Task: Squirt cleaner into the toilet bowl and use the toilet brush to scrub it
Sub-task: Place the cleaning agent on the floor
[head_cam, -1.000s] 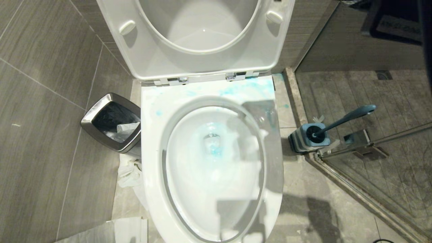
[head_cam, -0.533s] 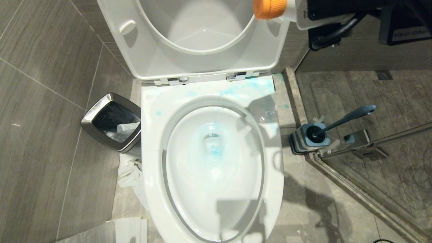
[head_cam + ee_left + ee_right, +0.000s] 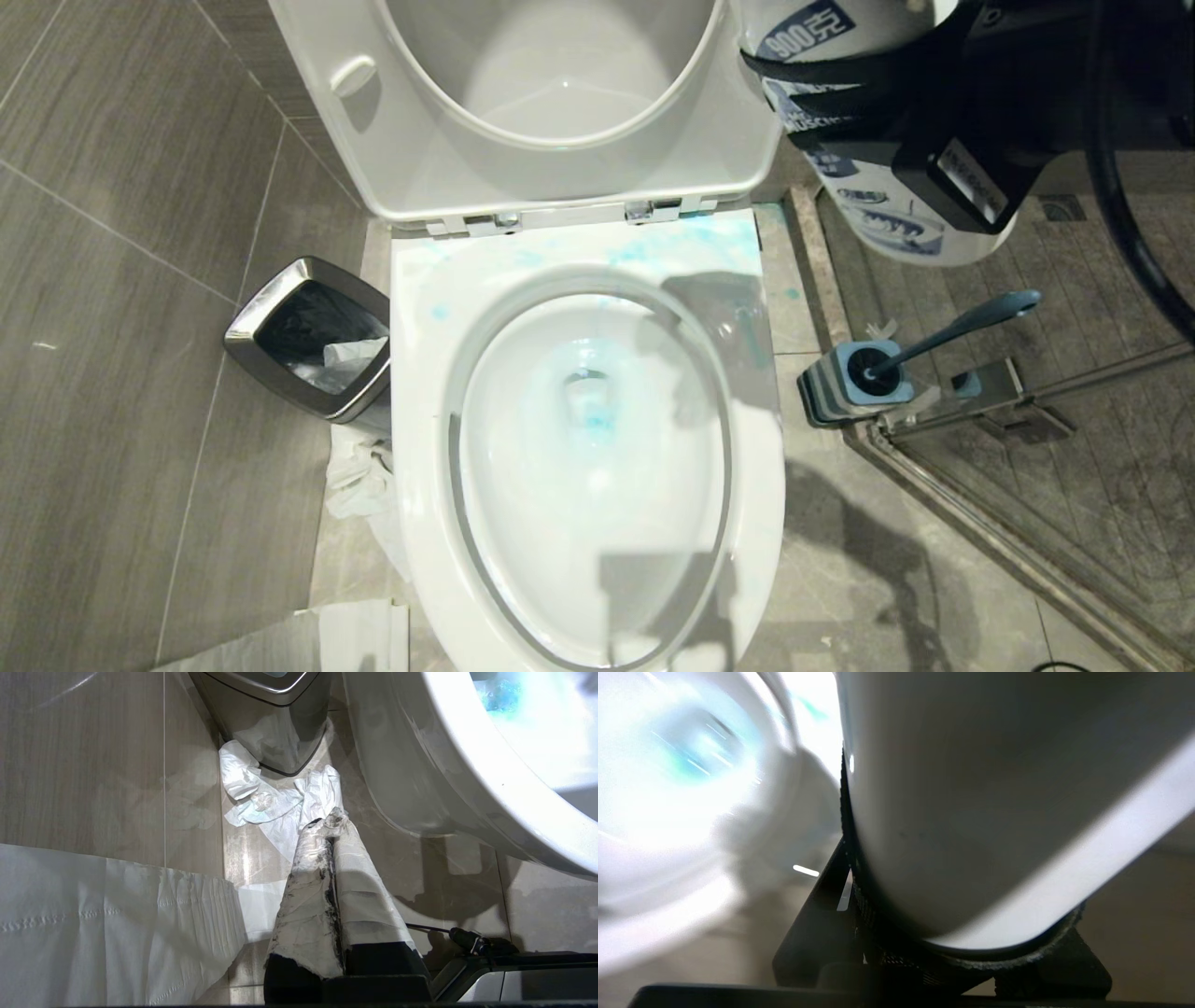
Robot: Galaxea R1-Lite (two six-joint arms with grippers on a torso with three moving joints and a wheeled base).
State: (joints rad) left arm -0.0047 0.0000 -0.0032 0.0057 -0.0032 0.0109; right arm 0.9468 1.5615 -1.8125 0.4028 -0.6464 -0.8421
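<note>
Cleaner [image 3: 868,215] top cut off, right gripper [image 3: 840,93] fingers [image 3: 822,70] around it

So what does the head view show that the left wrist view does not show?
Of the two, only the head view shows the right gripper clamped on the white plastic cleaner bottle with the dark blue label, the slim dusty-blue toilet brush standing in its blue-topped striped holder, and the raised white lid.

Only the left wrist view shows the left gripper, shut, its fingers wrapped in white paper, low above the floor.

Both show the glossy white ceramic toilet bowl with blue liquid inside, the chrome-rimmed waste bin and crumpled white paper.
</note>
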